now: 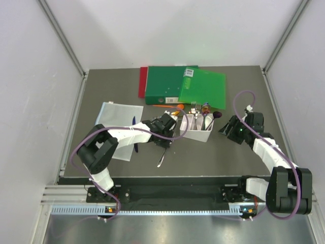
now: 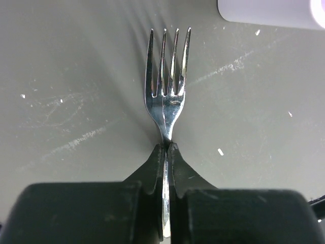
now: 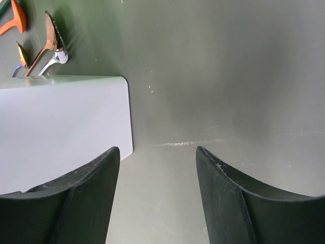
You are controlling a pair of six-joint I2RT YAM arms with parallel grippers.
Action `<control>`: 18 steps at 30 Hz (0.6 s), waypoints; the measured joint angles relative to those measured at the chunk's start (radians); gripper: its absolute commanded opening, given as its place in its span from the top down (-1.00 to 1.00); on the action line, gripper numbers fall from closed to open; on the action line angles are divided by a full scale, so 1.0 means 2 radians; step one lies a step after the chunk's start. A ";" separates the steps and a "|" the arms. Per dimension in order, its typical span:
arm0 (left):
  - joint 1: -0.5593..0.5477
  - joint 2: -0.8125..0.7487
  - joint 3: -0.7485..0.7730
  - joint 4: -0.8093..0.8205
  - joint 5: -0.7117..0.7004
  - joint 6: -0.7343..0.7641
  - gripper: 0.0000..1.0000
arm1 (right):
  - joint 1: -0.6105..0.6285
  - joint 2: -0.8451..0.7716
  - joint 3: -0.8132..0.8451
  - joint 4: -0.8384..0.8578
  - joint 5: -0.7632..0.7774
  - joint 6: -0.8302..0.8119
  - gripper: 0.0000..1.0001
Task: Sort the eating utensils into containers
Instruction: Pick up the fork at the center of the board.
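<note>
- While the left tool point(image 2: 166, 147) is clamped only on the thin neck of the silver fork point(image 2: 165, 101), just below the tines, the fork could swivel in that pinch. Most of its length sits away from the grip, and a quick swing would be enough to turn it.
- The fork is over the dark surface point(image 2: 76, 76), a little short of the white bin point(image 2: 269, 11), whose corner shows at the upper right of the left wrist view. I cannot tell whether it hangs clear or touches down. A slip here would leave it outside the bin.
- The bin has narrow compartments, and other forks point(image 1: 194, 109) already stand in one. A fork brought in tilted could catch on a rim or divider, knock those forks, or tip the light bin.
- The right tool point(image 3: 156, 152) has its fingers wide apart and holds nothing. It sits just beside the bin's right end, so a carry that overshoots the bin could bring the two arms together.
- An orange piece point(image 3: 18, 15) and a spoon point(image 3: 51, 43) lie just behind the bin, and a shoved bin would push them about.
</note>
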 measured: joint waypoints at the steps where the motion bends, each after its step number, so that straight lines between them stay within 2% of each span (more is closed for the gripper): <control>1: 0.000 0.000 0.000 0.000 0.001 0.000 1.00 | 0.000 0.000 0.000 0.000 0.000 0.000 -0.24; 10: 0.000 -0.026 -0.030 0.022 -0.004 -0.002 1.00 | 0.000 0.000 0.000 0.000 0.000 0.000 -0.23; 18: 0.000 -0.110 -0.061 -0.005 -0.025 -0.001 1.00 | 0.000 0.000 -0.002 0.001 0.000 0.000 -0.24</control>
